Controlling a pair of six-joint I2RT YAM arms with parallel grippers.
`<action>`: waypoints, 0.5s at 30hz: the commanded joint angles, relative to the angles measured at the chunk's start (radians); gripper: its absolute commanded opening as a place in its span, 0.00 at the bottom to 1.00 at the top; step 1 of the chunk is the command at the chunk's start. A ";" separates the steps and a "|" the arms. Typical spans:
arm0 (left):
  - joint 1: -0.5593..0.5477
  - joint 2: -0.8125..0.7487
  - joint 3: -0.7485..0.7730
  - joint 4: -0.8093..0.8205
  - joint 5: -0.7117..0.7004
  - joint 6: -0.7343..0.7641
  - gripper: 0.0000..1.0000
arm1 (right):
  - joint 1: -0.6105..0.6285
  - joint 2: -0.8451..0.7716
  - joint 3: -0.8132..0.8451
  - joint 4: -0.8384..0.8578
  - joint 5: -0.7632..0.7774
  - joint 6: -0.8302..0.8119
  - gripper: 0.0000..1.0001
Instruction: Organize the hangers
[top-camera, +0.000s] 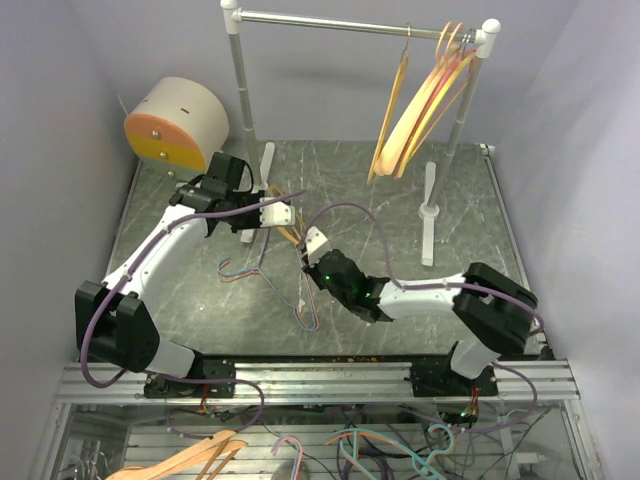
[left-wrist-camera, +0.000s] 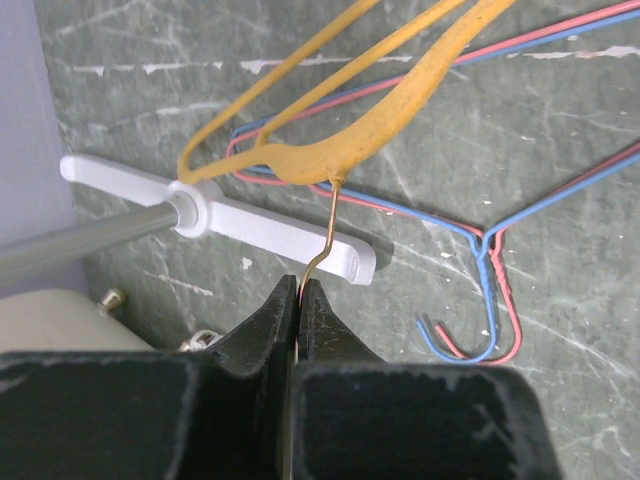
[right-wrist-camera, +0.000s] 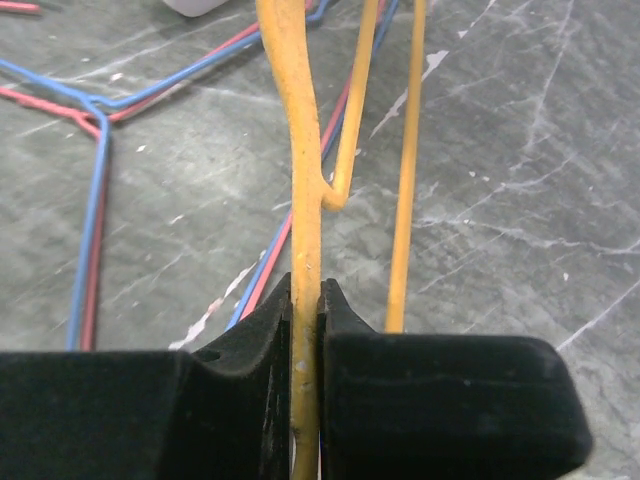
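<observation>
While bunched at the rail's (top-camera: 330, 20) right end as thick yellow, peach and pink hangers (top-camera: 410, 115), shows one yellow plastic hanger (right-wrist-camera: 300, 150) down near the table (top-camera: 390, 190), left gripper (left-wrist-camera: 298, 300) clamped on its thin metal hook, right gripper (right-wrist-camera: 305, 300) clamped on its arm, above red and blue wire hangers (left-wrist-camera: 487, 260).

Two arms (top-camera: 150, 255) (top-camera: 420, 295), one rail (top-camera: 330, 20), one drum (top-camera: 185, 120), one yellow hanger (right-wrist-camera: 303, 250) off rail
</observation>
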 joint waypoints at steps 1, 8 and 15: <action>0.010 0.019 0.091 -0.057 0.005 0.128 0.07 | -0.003 -0.148 -0.053 -0.113 -0.248 0.097 0.00; 0.010 0.045 0.191 -0.146 0.029 0.166 0.20 | -0.076 -0.311 -0.126 -0.142 -0.399 0.164 0.00; -0.006 0.064 0.231 -0.262 0.042 0.201 0.44 | -0.082 -0.331 -0.124 -0.173 -0.382 0.151 0.00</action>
